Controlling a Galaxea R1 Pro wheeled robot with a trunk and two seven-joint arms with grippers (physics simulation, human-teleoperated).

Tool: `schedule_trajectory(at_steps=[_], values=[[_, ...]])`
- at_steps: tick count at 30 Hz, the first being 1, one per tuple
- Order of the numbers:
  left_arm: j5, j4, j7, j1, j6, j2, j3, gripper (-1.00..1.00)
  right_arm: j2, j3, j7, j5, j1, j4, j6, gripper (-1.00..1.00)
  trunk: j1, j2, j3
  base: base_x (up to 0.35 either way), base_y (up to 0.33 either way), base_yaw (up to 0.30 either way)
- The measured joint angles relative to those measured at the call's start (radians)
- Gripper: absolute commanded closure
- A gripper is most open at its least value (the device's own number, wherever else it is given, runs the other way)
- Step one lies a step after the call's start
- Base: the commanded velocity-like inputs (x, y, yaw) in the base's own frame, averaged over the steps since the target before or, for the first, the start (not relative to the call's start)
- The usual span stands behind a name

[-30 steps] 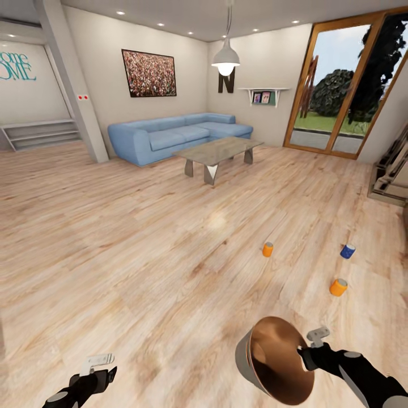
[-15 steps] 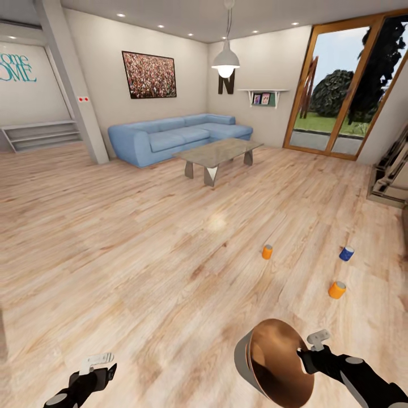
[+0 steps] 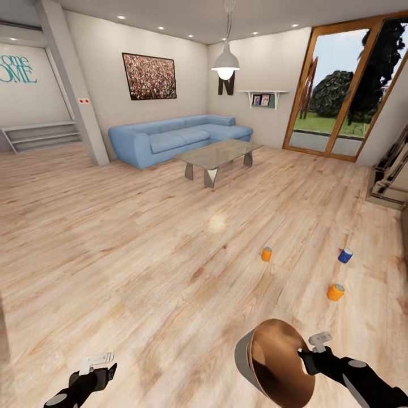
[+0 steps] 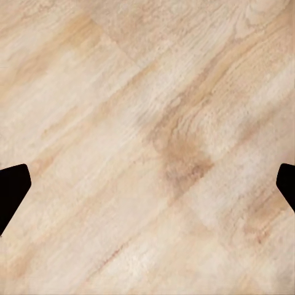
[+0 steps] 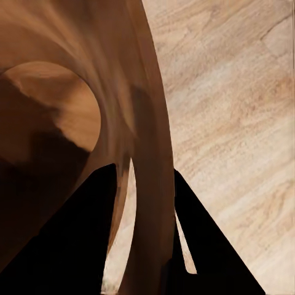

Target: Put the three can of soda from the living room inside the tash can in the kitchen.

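3 soda cans (image 3: 335, 292) slightly nearer than before

pendant lamp (image 3: 225, 61), wall picture (image 3: 149, 76), glass doors (image 3: 340, 90)

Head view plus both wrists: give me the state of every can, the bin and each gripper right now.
Near orange can: upright on the floor, untouched.
Far orange can: upright on the floor, untouched.
Blue can: on the floor, slightly tilted.
Bin: held off the floor, tipped, empty inside.
Right gripper: clamped on the bin's rim.
Left gripper: open, empty, over bare floor.
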Motion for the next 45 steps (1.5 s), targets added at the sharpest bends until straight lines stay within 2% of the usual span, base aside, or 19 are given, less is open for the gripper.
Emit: schedule_trajectory(at_steps=[1, 3, 9, 12, 16, 19, 25, 30, 32, 33, 37, 38, 42, 45], values=[[-0.001, 0.0, -0.001, 0.0, -0.011, 0.0, 0.0, -1.0, 0.0, -0.03, 0.02, -0.004, 0.008, -0.003, -0.005, 1.0, -0.004, 0.007, 0.003, 0.0, 0.0, 0.0], [-0.001, 0.0, -0.001, 0.0, -0.017, 0.0, 0.0, -1.0, 0.001, -0.033, 0.051, -0.015, 0.015, -0.005, -0.008, 1.0, -0.012, 0.021, 0.009, 0.0, 0.0, 0.0], [-0.002, 0.003, 0.0, 0.0, -0.03, 0.0, 0.0, -1.0, 0.004, -0.041, 0.064, -0.014, 0.02, -0.007, -0.012, 1.0, -0.034, 0.063, 0.028, 0.0, 0.0, 0.0], [0.003, 0.011, -0.002, 0.0, -0.073, -0.001, 0.001, -1.0, 0.004, -0.042, 0.067, -0.015, 0.023, -0.008, -0.023, 1.0, -0.046, 0.084, 0.038, 0.0, 0.0, 0.0], [0.005, 0.012, -0.006, -0.003, -0.101, -0.005, 0.001, -1.0, 0.002, -0.074, 0.069, -0.014, 0.025, -0.008, -0.041, 1.0, -0.061, 0.112, 0.05, 0.0, 0.0, 0.0], [0.0, 0.014, -0.01, -0.031, -0.11, -0.016, -0.006, -1.0, 0.001, -0.131, 0.072, -0.016, 0.027, -0.01, -0.047, 1.0, -0.073, 0.133, 0.06, 0.0, 0.0, 0.0], [-0.013, 0.026, -0.015, -0.085, -0.111, -0.024, -0.037, -1.0, -0.002, -0.162, 0.109, -0.015, 0.046, -0.028, -0.066, 1.0, -0.096, 0.175, 0.078, 0.0, 0.0, 0.0], [-0.012, 0.041, -0.058, -0.128, -0.096, -0.025, -0.045, -1.0, 0.0, -0.191, 0.122, -0.013, 0.085, -0.083, -0.076, 1.0, -0.115, 0.21, 0.094, 0.0, 0.0, 0.0], [-0.011, 0.064, -0.101, -0.136, -0.092, -0.026, -0.045, -1.0, 0.004, -0.215, 0.124, -0.014, 0.101, -0.103, -0.078, 1.0, -0.123, 0.224, 0.1, 0.0, 0.0, 0.0], [-0.007, 0.095, -0.142, -0.142, -0.094, -0.028, -0.045, -1.0, 0.008, -0.236, 0.125, -0.014, 0.115, -0.117, -0.079, 1.0, -0.127, 0.231, 0.103, 0.0, 0.0, 0.0], [-0.002, 0.149, -0.19, -0.149, -0.1, -0.033, -0.045, -1.0, 0.022, -0.258, 0.125, -0.011, 0.131, -0.131, -0.081, 1.0, -0.134, 0.245, 0.11, 0.0, 0.0, 0.0], [-0.002, 0.167, -0.202, -0.15, -0.11, -0.035, -0.045, -1.0, 0.033, -0.265, 0.119, -0.009, 0.135, -0.133, -0.084, 1.0, -0.134, 0.245, 0.11, 0.0, 0.0, 0.0], [-0.006, 0.198, -0.209, -0.151, -0.153, -0.036, -0.045, -1.0, 0.057, -0.271, 0.091, -0.004, 0.14, -0.131, -0.104, 1.0, -0.134, 0.245, 0.11, 0.0, 0.0, 0.0], [-0.007, 0.23, -0.197, -0.152, -0.182, -0.036, -0.045, -1.0, 0.075, -0.276, 0.041, -0.001, 0.141, -0.131, -0.115, 1.0, -0.134, 0.245, 0.11, 0.0, 0.0, 0.0]])
